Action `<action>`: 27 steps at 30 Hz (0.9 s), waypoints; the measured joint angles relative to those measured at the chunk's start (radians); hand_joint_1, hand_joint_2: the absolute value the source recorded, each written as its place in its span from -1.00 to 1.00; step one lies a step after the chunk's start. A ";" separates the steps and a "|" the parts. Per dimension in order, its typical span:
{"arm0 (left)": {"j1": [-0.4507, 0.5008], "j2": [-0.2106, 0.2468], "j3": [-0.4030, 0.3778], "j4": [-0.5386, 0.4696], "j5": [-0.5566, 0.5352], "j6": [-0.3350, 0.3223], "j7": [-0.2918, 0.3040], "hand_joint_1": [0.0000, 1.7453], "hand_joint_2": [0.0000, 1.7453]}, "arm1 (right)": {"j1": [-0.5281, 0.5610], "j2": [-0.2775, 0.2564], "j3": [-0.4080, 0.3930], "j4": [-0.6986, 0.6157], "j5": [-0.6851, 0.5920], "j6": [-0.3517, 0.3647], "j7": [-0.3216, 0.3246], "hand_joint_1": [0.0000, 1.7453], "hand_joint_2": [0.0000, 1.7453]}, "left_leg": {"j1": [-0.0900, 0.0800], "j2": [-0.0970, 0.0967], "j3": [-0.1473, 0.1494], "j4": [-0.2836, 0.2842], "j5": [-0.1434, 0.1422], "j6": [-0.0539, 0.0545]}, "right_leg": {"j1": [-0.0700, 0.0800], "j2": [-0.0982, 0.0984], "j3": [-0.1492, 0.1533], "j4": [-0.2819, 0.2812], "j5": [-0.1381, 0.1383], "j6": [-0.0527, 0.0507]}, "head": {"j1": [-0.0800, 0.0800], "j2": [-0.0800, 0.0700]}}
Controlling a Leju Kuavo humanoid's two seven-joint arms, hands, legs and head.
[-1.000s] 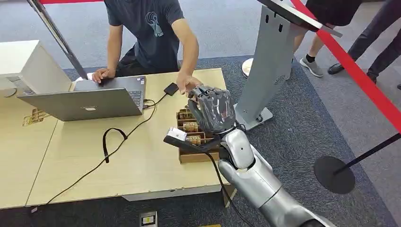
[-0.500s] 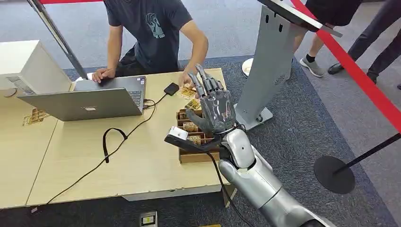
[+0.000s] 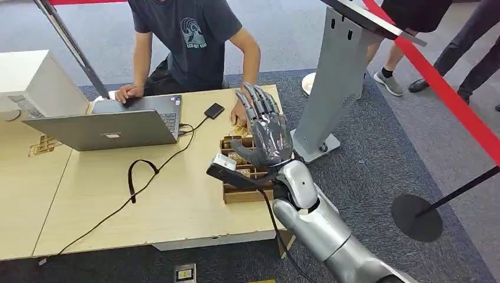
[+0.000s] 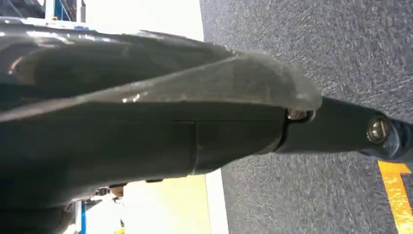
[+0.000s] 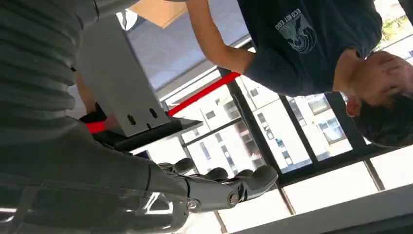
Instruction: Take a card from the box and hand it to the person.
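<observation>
Hovering above box [image 3: 247, 180], right hand [image 3: 268, 132] spread, empty; card [image 3: 239, 131] at twelve o'clock under person's hand [image 3: 240, 111]; handover apparently done.

I count one laptop [image 3: 112, 125], one wooden box [image 3: 244, 174] and one grey stand [image 3: 337, 76]. One seated person [image 3: 188, 41] is at the table [image 3: 153, 200]; I can see one robot hand [image 3: 265, 132].

An open grey laptop [image 3: 112, 124] sits on the wooden surface [image 3: 177, 194], with a black cable [image 3: 141, 177] looping across the wood and a small black device [image 3: 213, 111] just beside the laptop. A grey metal stand [image 3: 336, 76] rises from the dark carpet [image 3: 377, 165], crossed by a red barrier tape [image 3: 448, 94].
</observation>
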 joint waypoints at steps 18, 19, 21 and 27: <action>0.001 0.000 0.000 0.000 0.005 0.008 0.005 -1.00 -1.00 | 0.062 -0.036 -0.018 -0.125 -0.313 0.109 0.003 -1.00 1.00 | 0.000 0.000 0.000 0.000 0.000 0.000 | 0.000 0.000 0.000 0.000 0.000 0.000 | 0.000 0.000; 0.001 0.001 0.000 0.000 0.003 0.008 0.005 -1.00 -1.00 | 0.066 -0.040 -0.019 -0.132 -0.328 0.114 0.003 -1.00 1.00 | 0.000 0.000 0.000 0.000 0.000 0.000 | 0.000 0.000 0.000 0.000 0.000 0.000 | 0.000 0.000; 0.002 0.001 0.000 0.000 0.001 0.007 0.005 -1.00 -1.00 | 0.076 -0.048 -0.025 -0.148 -0.348 0.120 0.002 -1.00 1.00 | 0.000 0.000 0.000 0.000 0.000 0.000 | 0.000 0.000 0.000 0.000 0.000 0.000 | 0.000 0.000; 0.002 0.002 0.000 0.000 -0.003 0.006 0.001 -1.00 -1.00 | 0.106 -0.069 -0.036 -0.182 -0.428 0.143 -0.019 -1.00 1.00 | 0.000 0.000 0.000 0.000 0.000 0.000 | 0.000 0.000 0.000 0.000 0.000 0.000 | 0.000 0.000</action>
